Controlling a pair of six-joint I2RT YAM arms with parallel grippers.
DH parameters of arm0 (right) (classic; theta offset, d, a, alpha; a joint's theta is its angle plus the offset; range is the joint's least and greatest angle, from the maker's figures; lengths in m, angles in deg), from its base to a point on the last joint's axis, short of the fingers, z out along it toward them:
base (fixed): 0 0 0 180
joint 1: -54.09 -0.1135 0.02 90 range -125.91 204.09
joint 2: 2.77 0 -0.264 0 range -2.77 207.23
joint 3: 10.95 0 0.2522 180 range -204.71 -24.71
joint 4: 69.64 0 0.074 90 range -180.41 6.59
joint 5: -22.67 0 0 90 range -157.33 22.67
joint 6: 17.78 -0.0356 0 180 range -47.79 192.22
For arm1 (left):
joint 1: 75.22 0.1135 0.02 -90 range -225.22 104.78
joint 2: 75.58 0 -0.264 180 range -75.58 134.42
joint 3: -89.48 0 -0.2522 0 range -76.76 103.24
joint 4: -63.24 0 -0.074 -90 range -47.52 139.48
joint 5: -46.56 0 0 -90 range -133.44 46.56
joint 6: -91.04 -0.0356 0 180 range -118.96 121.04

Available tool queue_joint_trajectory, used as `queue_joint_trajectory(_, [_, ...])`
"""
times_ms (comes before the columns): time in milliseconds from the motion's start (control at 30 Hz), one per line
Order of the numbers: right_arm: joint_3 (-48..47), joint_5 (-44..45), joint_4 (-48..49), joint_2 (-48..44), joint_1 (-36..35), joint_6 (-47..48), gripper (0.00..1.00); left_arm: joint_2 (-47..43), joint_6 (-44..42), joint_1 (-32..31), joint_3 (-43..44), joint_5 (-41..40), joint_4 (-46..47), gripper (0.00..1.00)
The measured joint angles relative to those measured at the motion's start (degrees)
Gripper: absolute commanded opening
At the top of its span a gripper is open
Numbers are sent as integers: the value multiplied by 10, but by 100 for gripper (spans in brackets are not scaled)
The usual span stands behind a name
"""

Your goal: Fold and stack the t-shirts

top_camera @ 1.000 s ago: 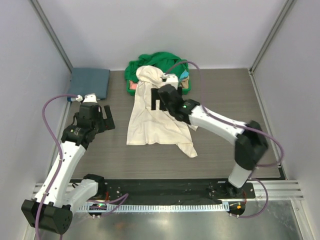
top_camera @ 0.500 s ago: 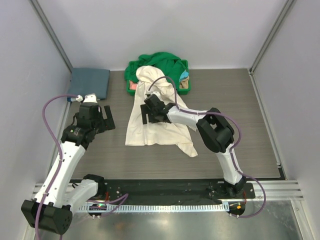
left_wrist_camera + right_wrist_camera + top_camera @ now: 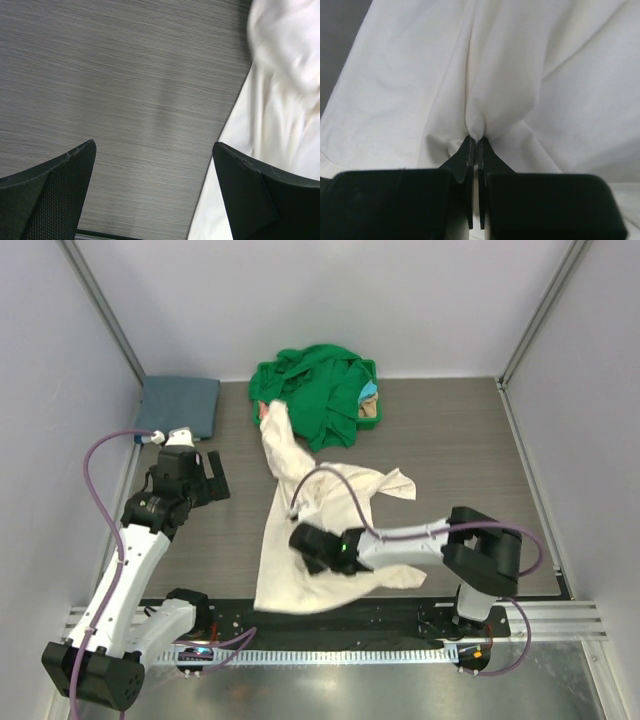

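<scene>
A large cream-white t-shirt (image 3: 330, 505) lies stretched from the tray at the back to the near edge of the table. My right gripper (image 3: 305, 543) is shut on a pinched fold of it near the front, and the right wrist view shows the cloth (image 3: 510, 65) bunched between the closed fingertips of the right gripper (image 3: 475, 142). A bright green t-shirt (image 3: 318, 385) is heaped on the tray with a bit of turquoise (image 3: 368, 390) beside it. A folded slate-blue t-shirt (image 3: 180, 405) sits at the back left. My left gripper (image 3: 207, 476) hangs open left of the cream t-shirt (image 3: 285, 105), holding nothing (image 3: 154, 150).
The green plastic tray (image 3: 372, 414) stands at the back centre under the heap. Grey walls with metal posts close in the table on three sides. A black rail (image 3: 330, 618) carrying the arm bases runs along the near edge, and the cream hem reaches it.
My right gripper has shut on the cream t-shirt and dragged it from the tray toward the near edge, uncovering the green t-shirt. The left arm has stayed still.
</scene>
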Motion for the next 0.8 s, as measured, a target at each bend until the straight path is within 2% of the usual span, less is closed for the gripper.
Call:
queue_joint_trajectory(100, [36,12,-62,-49,-124,-30,1,0,0,0,0,0,0,100])
queue_joint_trajectory(133, [43,13,-81,-61,-161,-45,12,0,0,0,0,-1,-1,100])
queue_joint_trajectory(167, [50,14,-99,-72,-185,-60,32,0,0,0,0,-1,-1,100])
queue_joint_trajectory(233, [68,25,-135,-97,-202,-85,85,0,0,0,0,-3,-2,100])
queue_joint_trajectory(300, [74,45,-173,-122,-185,-102,97,0,1,0,0,-3,-2,100])
queue_joint_trajectory(433, [51,70,-219,-167,-75,-86,100,0,9,0,0,4,-3,100])
queue_joint_trajectory(600, [-45,33,-208,-210,164,-22,99,4,17,-18,0,16,-4,100])
queue_joint_trajectory(700, [-132,-22,-181,-172,312,2,95,6,17,-26,0,17,-4,100])
queue_joint_trajectory(800, [-220,-59,-160,-84,405,12,93,7,16,-27,0,17,-4,100])
